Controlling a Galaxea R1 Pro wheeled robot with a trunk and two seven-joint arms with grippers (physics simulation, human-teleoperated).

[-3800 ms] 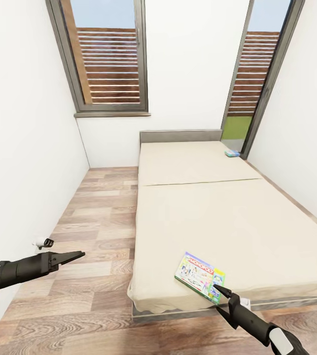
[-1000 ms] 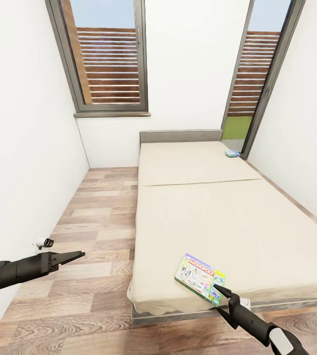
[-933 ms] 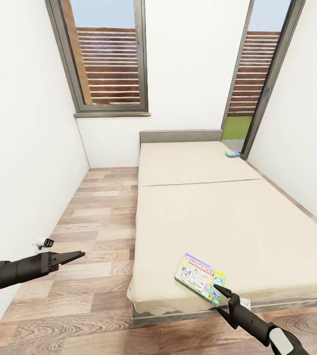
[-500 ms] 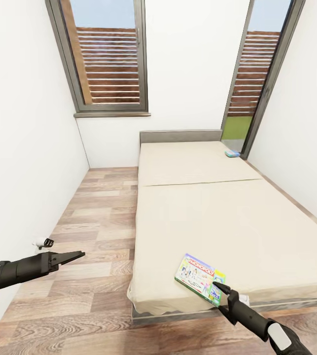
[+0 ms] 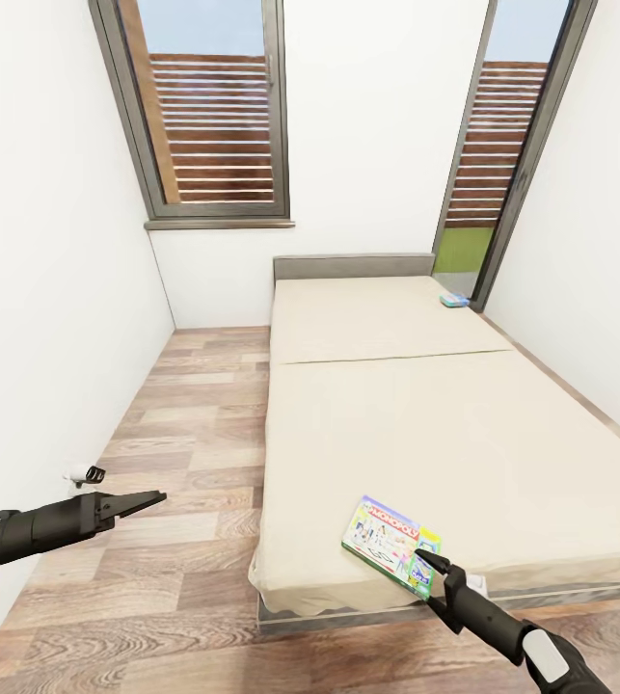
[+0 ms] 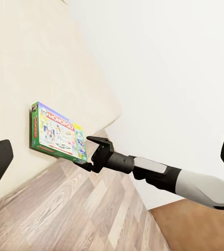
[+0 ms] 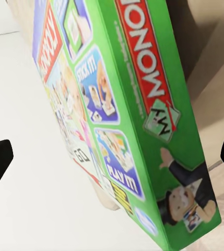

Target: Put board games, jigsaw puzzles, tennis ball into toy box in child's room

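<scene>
Slightly advanced since earlier, the right tool (image 5: 427, 563) is held wide at the Monopoly box (image 5: 390, 538), which lies near the bed (image 5: 464, 434) foot edge; it could be nudged off if pushed rather than pinched

White-and-green Monopoly box (image 5: 390, 540) lies flat at the beige bed's (image 5: 425, 424) near edge; small blue box (image 5: 453, 301) by its headboard

A: Where's the left arm?
B: Reaching in from nine o'clock, left gripper (image 5: 153, 498) pointing toward three, fingers spread.
A: And the right?
B: Coming from five o'clock; right gripper (image 5: 428, 565) aimed at eleven, fingers parted.
</scene>
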